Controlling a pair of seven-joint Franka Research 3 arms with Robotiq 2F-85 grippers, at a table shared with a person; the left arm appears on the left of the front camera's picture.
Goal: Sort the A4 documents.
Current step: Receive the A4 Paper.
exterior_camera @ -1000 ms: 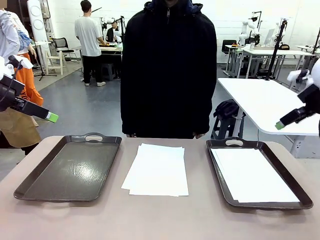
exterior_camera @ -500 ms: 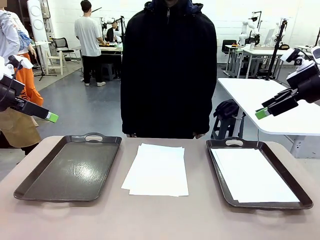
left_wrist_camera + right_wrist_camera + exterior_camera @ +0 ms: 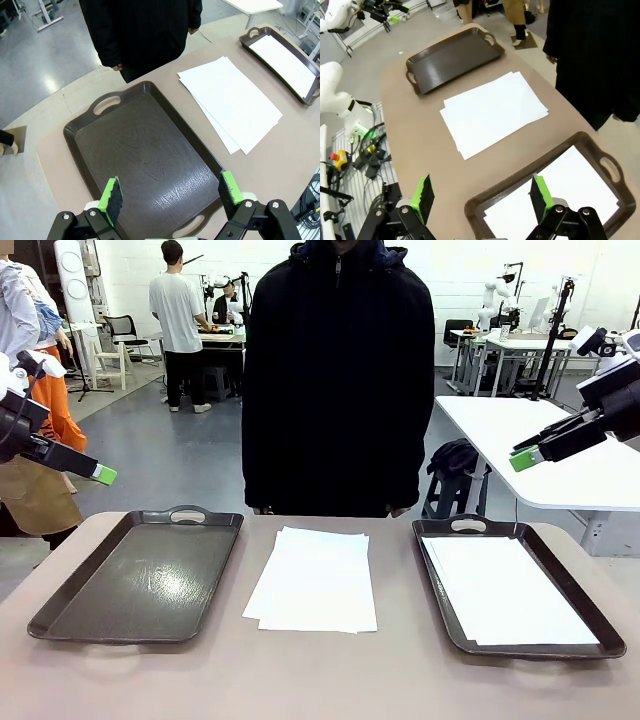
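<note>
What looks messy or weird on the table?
Only the pile of papers in the middle: its sheets are not lined up, so edges and corners poke out at the sides. The paper in the right tray lies flat and neat. Nothing looks torn or spilled.

Nothing to read here, no word, number or logo legible on the table. The A4 documents [image 3: 313,580] at centre frame show plain white faces, and the sheet [image 3: 505,590] in the tray at right [image 3: 500,525] is just as blank. The dark tray at left [image 3: 60,612] carries no label that can be made out, and anything at the back of the room at the top of the frame is too small to read.
</note>
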